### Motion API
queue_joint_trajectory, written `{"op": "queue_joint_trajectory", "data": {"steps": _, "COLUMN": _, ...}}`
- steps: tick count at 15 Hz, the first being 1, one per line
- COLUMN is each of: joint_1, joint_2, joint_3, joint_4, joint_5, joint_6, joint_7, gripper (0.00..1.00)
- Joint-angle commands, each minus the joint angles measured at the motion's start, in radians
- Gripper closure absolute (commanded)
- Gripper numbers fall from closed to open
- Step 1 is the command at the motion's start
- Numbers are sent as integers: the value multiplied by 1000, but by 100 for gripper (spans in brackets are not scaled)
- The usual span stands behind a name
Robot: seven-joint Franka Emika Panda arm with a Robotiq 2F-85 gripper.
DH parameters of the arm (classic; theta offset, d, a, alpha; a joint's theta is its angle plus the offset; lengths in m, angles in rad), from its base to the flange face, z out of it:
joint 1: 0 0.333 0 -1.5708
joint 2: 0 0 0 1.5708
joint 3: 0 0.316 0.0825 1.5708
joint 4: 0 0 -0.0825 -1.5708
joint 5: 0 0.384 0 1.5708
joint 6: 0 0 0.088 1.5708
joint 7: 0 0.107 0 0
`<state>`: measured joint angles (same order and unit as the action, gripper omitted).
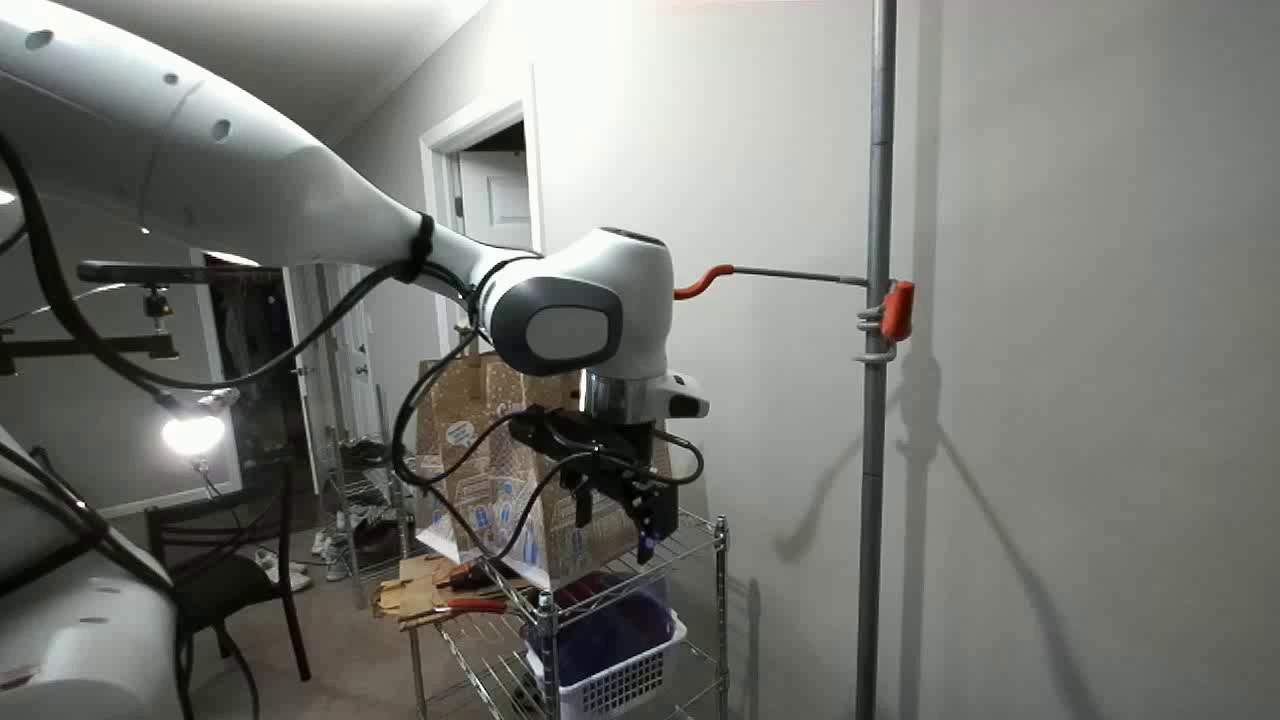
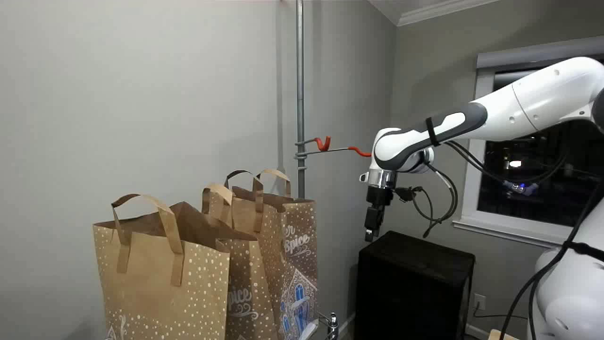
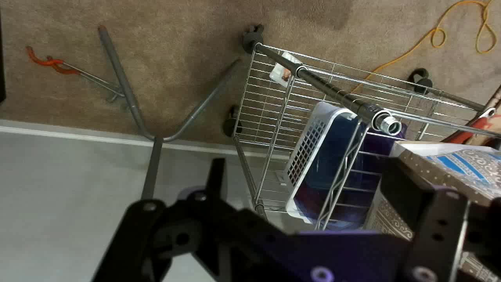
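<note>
My gripper (image 1: 614,530) is black, points down and is open. Nothing shows between its fingers. It hangs from the white arm in mid-air beside brown printed paper bags (image 1: 500,510), near the top of a wire rack (image 1: 722,610). In an exterior view, the gripper (image 2: 372,230) shows side-on, right of the paper bags (image 2: 155,264). In the wrist view, the fingers around the gripper's gap (image 3: 313,180) are spread wide. A white basket (image 3: 309,145) with blue and purple contents shows below on the rack (image 3: 250,117). A paper bag (image 3: 462,168) shows by the right finger.
A grey metal pole (image 1: 875,450) stands by the wall, with orange-tipped hooks (image 1: 705,282) reaching out toward the arm. A black box-shaped item (image 2: 410,283) stands beyond the gripper. A black chair (image 1: 225,590) stands at left. A yellow cord (image 3: 411,49) lies on the carpet.
</note>
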<state>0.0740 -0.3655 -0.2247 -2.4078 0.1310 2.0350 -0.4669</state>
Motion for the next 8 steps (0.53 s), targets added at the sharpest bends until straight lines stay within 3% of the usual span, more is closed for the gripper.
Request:
{"op": "queue_joint_trajectory", "data": {"steps": 1, "joint_1": -26, "joint_2": 2, "joint_3": 25, "joint_4": 2, "joint_5": 10, "joint_6": -3, "joint_7": -8, "gripper": 0}}
{"op": "queue_joint_trajectory", "data": {"steps": 5, "joint_1": -26, "joint_2": 2, "joint_3": 25, "joint_4": 2, "joint_5": 10, "joint_6": -3, "joint_7": -8, "gripper": 0}}
{"op": "queue_joint_trajectory", "data": {"steps": 8, "joint_1": 30, "joint_2": 0, "joint_3": 102, "joint_4": 60, "joint_5": 12, "joint_6": -1, "joint_7": -5, "gripper": 0}}
